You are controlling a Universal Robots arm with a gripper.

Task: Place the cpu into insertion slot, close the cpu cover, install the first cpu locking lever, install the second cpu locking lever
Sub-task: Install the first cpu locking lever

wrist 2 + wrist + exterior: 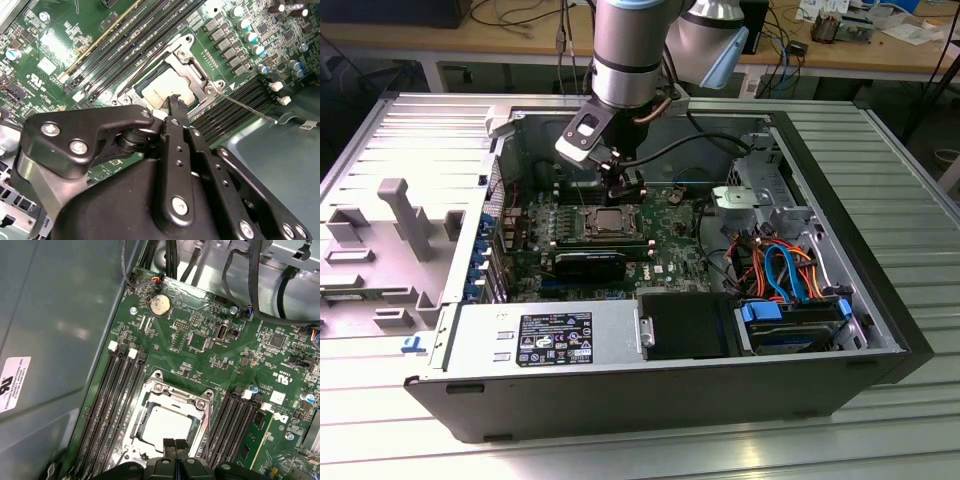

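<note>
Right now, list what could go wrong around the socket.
1. The gripper tips sit shut right at the edge of the cpu; a slip downward could scrape it or bend the cover.
2. A lever sticks out unlatched beside the socket; the arm could snag or bend it when moving sideways.

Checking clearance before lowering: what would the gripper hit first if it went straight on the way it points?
Likely the metal top of the cpu, close to the window edge of the cpu cover. The gripper hangs just above it, though depth is unclear.
</note>
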